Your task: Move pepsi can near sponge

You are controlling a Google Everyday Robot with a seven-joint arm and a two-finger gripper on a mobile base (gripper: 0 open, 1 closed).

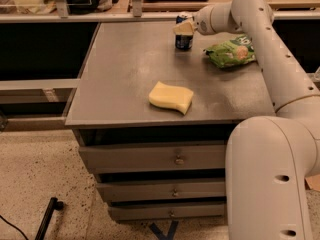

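The pepsi can (183,41) is dark blue with a silver top and stands upright near the far edge of the grey table (125,74). My gripper (184,27) reaches in from the right and sits right at the can's upper half, partly covering it. The pale yellow sponge (171,97) with wavy edges lies flat near the table's front edge, well in front of the can and slightly to its left.
A green crinkly snack bag (231,52) lies just right of the can, under my arm (265,49). The table has drawers (175,159) below. Shelving and clutter stand behind the far edge. My base fills the lower right.
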